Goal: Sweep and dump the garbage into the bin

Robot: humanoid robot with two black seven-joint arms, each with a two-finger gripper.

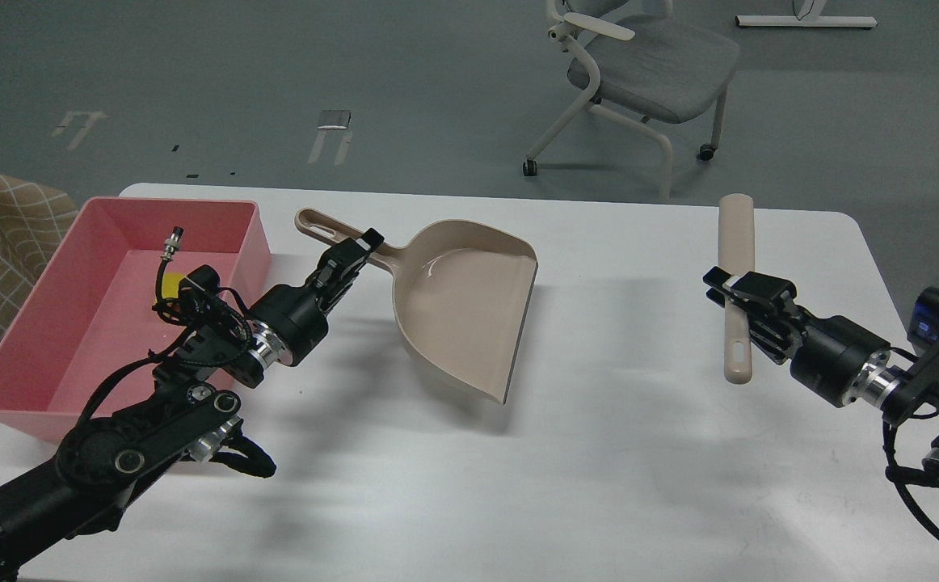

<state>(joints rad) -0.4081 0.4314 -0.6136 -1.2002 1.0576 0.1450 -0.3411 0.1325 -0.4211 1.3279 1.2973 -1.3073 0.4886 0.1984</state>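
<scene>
On white table (599,453), left end effector (354,253) clamps dustpan (465,311), right end effector (740,293) clamps brush handle (737,283), grey floor beyond.

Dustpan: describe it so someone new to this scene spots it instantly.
On the white table, just right of the pink bin, the left gripper holds the dustpan by its handle. It is the only beige scoop with a wide open mouth; the other beige item is a thin stick.

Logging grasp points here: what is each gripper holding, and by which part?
The left gripper holds the beige dustpan by its handle. The right gripper grips a beige brush handle around its middle.
</scene>
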